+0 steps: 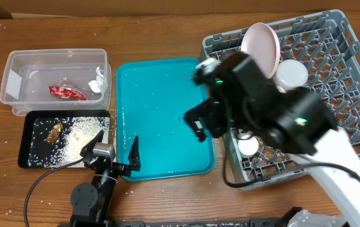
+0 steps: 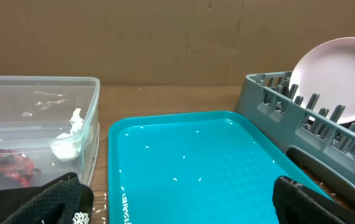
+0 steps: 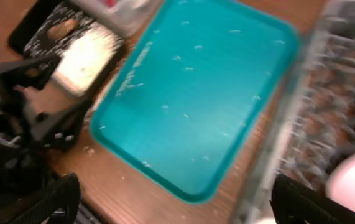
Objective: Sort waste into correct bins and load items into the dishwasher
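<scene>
Nearest, the left pincer (image 1: 112, 152) sits low over the counter (image 1: 180, 195) at the near left corner of the teal tray (image 1: 161, 107), its fingers spread wide and empty. Just beside it, the black tray (image 1: 27, 157) holds white rice grains (image 1: 85, 129) and a brown food scrap (image 1: 54, 131). More grains speckle the teal tray. Above its right side hangs the right pincer (image 1: 196, 125), spread wide with nothing in it. Farther back on the left, the clear tub (image 1: 16, 63) contains the red wrapper (image 1: 66, 93) and the white paper wad (image 1: 96, 83). On the right, the grey dish rack (image 1: 350, 75) carries a small white cup (image 1: 248, 147) near its front, a pale bowl (image 1: 291, 72) farther back, and a pink plate (image 1: 260, 44) on edge just beside the bowl.
</scene>
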